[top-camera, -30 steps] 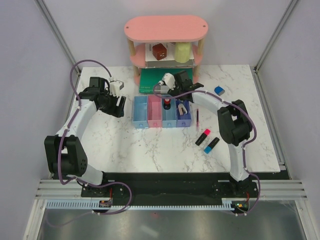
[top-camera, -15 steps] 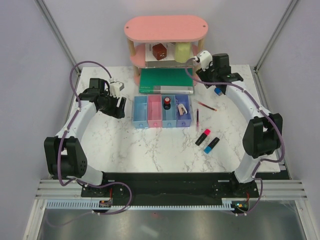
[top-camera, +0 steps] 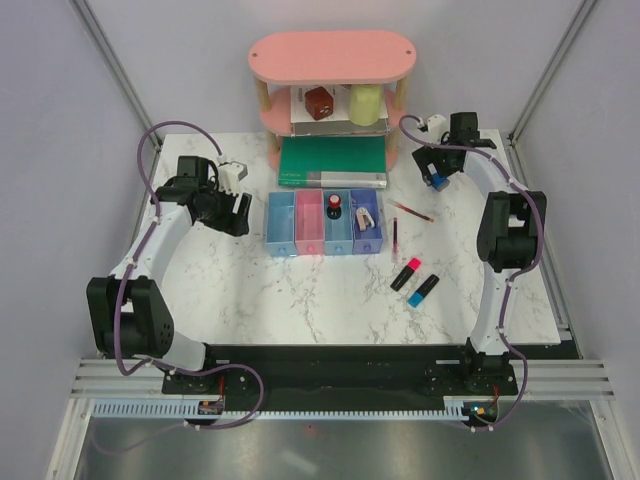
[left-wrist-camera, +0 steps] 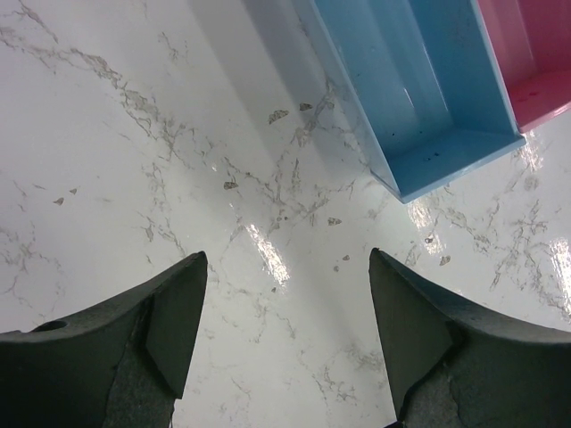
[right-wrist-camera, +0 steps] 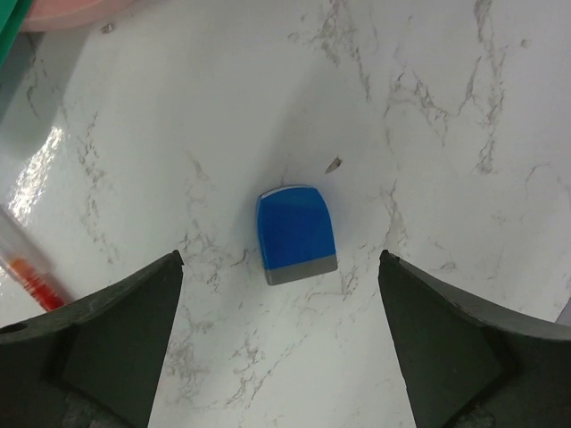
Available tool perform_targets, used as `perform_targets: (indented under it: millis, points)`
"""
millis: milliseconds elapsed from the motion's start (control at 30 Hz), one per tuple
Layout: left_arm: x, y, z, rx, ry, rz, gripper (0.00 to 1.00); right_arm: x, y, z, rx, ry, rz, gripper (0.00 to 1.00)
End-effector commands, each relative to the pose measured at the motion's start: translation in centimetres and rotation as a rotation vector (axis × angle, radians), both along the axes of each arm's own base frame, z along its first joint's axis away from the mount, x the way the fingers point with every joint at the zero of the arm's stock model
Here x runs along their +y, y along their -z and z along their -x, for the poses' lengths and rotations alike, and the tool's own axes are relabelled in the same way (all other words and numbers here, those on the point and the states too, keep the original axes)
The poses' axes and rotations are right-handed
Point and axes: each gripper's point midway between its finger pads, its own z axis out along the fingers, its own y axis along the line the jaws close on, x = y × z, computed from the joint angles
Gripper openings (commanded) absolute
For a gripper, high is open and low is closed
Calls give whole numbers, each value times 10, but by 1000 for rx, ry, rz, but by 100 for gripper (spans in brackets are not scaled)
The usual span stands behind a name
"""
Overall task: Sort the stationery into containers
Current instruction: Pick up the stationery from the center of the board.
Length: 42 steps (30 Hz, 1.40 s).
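White marble-look tabletop [top-camera: 300, 290] is sitting between pale lilac walls with metal corner posts. A pink two-tier shelf [top-camera: 332, 58] is standing at the far edge, carrying a brown object [top-camera: 319, 102] and a yellow one [top-camera: 365, 103] on its lower tier. A flat green book [top-camera: 333, 160] is lying just in front of it.

Your left arm is bending out along the left side. The left gripper [left-wrist-camera: 285, 263] is hanging over bare marble just left of the light blue bin [top-camera: 281, 223], fingers apart with nothing between them.

Your right arm is stretching to the far right corner with the wrist pointing down. The right gripper [top-camera: 436, 168] is sitting over the small blue piece [right-wrist-camera: 296, 234], which is lying on the marble. The fingers are spread wide on either side of it, with a gap showing on both sides.

The four joined bins are lining up mid-table: light blue, pink bin [top-camera: 309, 222], blue bin [top-camera: 338, 232], purple-blue bin [top-camera: 367, 237]. The red-black round piece [top-camera: 335, 207] is lying in the blue bin and the beige-white piece [top-camera: 366, 217] in the purple-blue one.

The thin red pen [top-camera: 396, 238] is lying just right of the bins. The pink-ended highlighter [top-camera: 405, 273] and blue-ended highlighter [top-camera: 423, 290] are lying side by side nearer you.
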Motion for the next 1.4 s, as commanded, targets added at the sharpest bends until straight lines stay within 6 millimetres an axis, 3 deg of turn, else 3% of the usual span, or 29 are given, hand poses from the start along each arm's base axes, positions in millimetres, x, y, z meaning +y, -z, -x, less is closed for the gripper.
perform_targets:
  millis: [0, 67, 100, 233, 500, 800, 1100, 1367]
  points:
    - [3, -22, -3, -69, -14, -4, 80, 8, -28, -28, -75, -31, -59, 98]
    - [3, -23, -3, -67, -17, -5, 80, 8, -23, -36, -77, -32, -55, 98]
    - [3, -23, -4, -68, -18, -4, 80, -8, -27, -42, -92, -5, -50, 98]
    - [5, -23, -3, -59, -22, -13, 80, -15, -7, -49, -69, -4, -57, 98]
    - [8, -25, -3, -56, -33, -29, 80, -34, 24, -53, -27, 4, -50, 98]
    - [6, -29, -8, -45, -40, -14, 80, -36, 51, -34, 51, -40, -62, 98]
    - [5, -31, -7, -45, -37, -7, 80, -39, 58, 1, 115, -120, -26, 96]
    - [0, -30, -6, -34, -38, 19, 80, -50, 73, 20, 172, -129, 8, 84]
